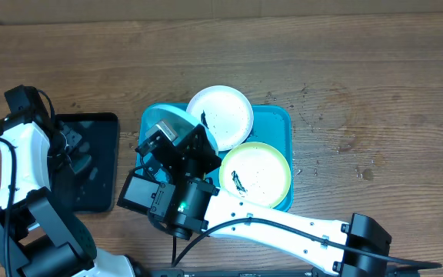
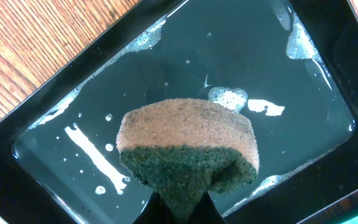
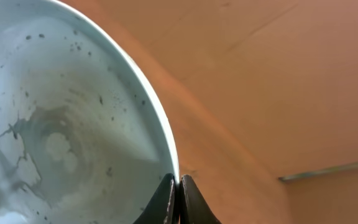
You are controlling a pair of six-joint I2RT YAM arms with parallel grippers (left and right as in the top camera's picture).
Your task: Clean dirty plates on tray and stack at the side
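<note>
Wrist views alone show left tool gripping sponge, right tool plate.

Left tool pinched closed, right tool too (extended well leftward)

On the turquoise tray, the white plate is carrying black specks and the yellow-green plate a black smear; the light blue plate is showing dark flecks. The black tray is glinting with white foam, the sponge showing tan over dark green, the bench brown wood grain.
</note>
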